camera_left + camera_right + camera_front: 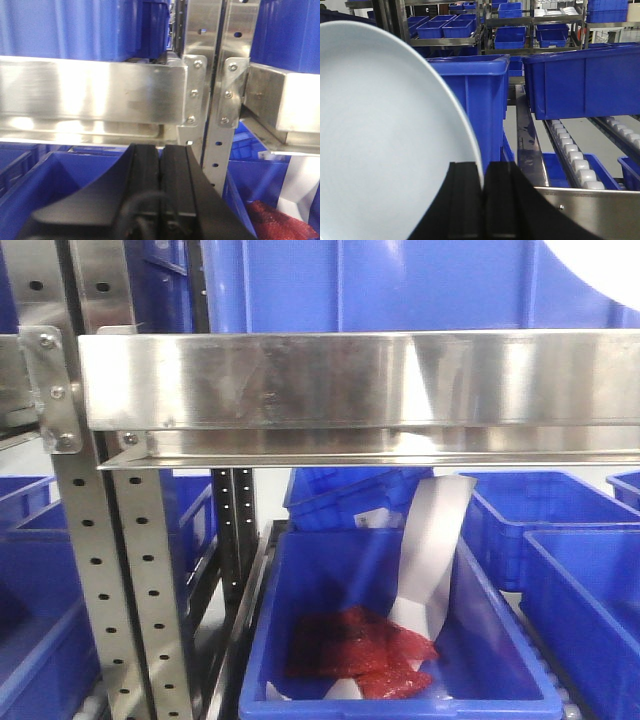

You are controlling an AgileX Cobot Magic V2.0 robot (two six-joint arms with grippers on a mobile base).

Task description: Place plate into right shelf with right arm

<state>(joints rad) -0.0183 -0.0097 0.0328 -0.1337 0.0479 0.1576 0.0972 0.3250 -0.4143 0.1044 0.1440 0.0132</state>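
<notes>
The white plate (pixel 385 140) fills the left of the right wrist view, held on edge. My right gripper (pixel 483 172) is shut on the plate's rim. A white corner of the plate (pixel 600 270) shows at the top right of the front view, in front of a blue bin. The stainless-steel right shelf (pixel 350 380) crosses the front view as a wide flat rail; its rail (pixel 590 205) lies just below and ahead of the right gripper. My left gripper (pixel 161 155) is shut and empty, below the shelf rail (pixel 100 95).
Blue bins (pixel 580 80) stand on the shelf's roller tracks (pixel 575 155) ahead of the plate. A lower blue bin (pixel 400 640) holds a red bag and white paper. Perforated uprights (pixel 110 570) stand at the left. More racks with bins stand in the background.
</notes>
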